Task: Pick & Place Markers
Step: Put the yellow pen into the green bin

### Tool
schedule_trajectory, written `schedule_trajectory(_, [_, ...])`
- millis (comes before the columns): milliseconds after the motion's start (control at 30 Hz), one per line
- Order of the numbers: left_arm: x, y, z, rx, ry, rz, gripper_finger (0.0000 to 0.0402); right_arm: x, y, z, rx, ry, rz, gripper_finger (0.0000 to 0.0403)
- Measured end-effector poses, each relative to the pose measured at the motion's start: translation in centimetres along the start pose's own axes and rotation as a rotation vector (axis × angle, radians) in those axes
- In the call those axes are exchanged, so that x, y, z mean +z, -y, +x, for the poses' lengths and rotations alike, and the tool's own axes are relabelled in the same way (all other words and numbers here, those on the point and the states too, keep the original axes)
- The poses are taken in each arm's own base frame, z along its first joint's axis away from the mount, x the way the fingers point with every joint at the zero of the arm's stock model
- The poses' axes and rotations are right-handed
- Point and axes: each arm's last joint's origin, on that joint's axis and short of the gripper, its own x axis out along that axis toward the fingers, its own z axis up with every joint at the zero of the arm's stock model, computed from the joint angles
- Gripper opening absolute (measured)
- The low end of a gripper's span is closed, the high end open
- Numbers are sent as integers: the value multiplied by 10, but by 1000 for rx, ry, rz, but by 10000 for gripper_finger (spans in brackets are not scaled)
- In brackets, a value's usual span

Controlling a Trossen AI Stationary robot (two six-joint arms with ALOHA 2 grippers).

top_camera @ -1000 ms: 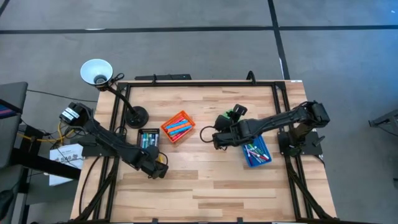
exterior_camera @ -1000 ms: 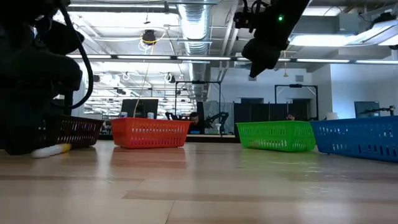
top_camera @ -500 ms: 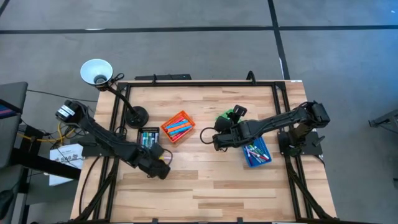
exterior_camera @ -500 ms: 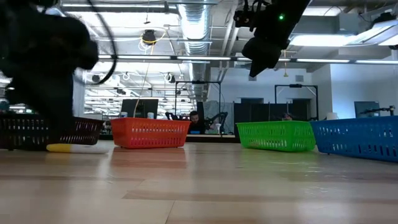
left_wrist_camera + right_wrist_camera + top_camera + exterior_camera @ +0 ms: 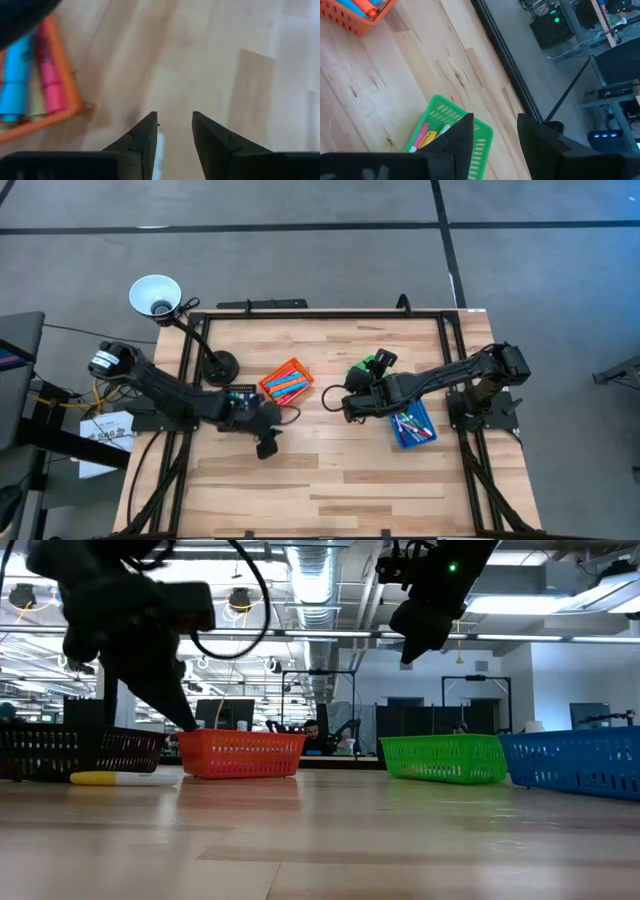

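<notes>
Left wrist view has the left hand with its fingers slightly apart and nothing between them, over worktop where a white-bodied marker lies, just beside the orange bin of blue and pink markers. From above, this arm covers most of the black bin. A yellow-capped marker lies loose beside that bin in the low view. The right hand, parted and empty, hangs above the green bin, partly hiding its contents. More markers fill the blue bin.
</notes>
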Motion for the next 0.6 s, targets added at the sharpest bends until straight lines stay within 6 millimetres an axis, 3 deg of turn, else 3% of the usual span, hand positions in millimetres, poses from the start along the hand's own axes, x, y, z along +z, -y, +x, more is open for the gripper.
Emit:
schedule_trajectory(167, [1, -16, 12, -42, -116, 33, 119, 0, 0, 0, 0, 0, 0, 143])
schedule_trajectory(600, [-20, -14, 44, -33, -300, 72, 112, 0, 0, 0, 1, 1, 3, 143])
